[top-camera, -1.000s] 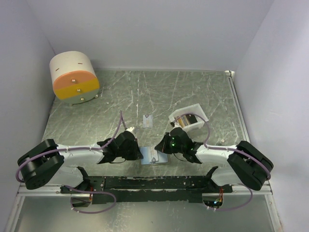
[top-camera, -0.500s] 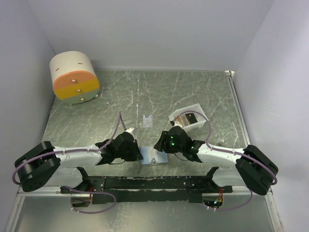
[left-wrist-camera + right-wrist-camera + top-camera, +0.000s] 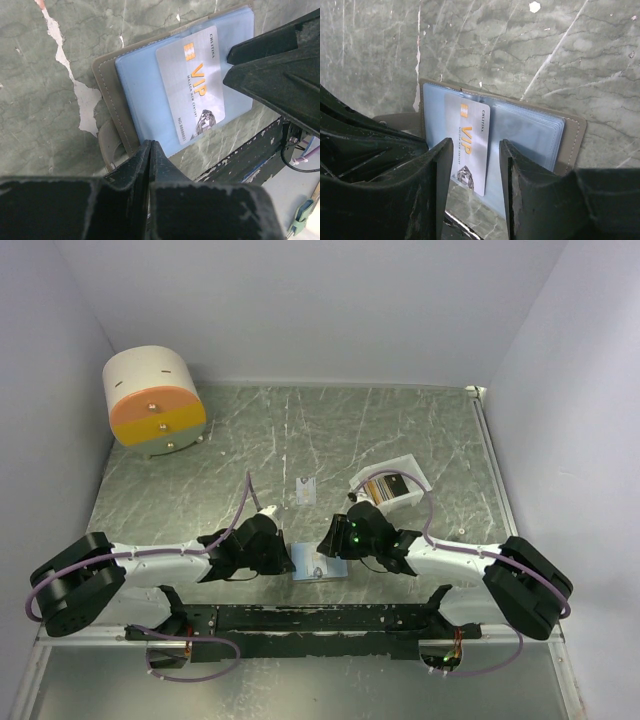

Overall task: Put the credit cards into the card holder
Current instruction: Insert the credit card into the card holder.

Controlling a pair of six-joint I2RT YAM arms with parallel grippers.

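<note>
Table [image 3: 400, 430]: scratched green-grey, most things sit toward the near half. Cream-and-orange drum [image 3: 155, 400] is at the far left, well apart from the work and not needed. Both arms are bent inward at the near edge. The left hand [image 3: 150, 147] is seen with its fingers pressed together and nothing visible between them, its tip at the near left corner of the card holder [image 3: 530, 135]. The right hand [image 3: 476, 147] is spread, and its fingers straddle a card without clamping it. White slotted tray [image 3: 400, 472] is right of centre and more cards [image 3: 385, 485] are seen in it. The card holder lies open, blue inside up, at the near middle of the table between the two hands. A pale VIP card [image 3: 197, 82] lies on the blue sleeves with its near end just inside the holder's edge; it cannot be told whether it is in a pocket. One loose card [image 3: 306, 489] lies just beyond, apart. Step judged: seating the VIP card. The holder should be pinned flat by the left hand, the card squared to a pocket mouth and pushed in low and straight. Risk: the holder being shoved off the near edge.
</note>
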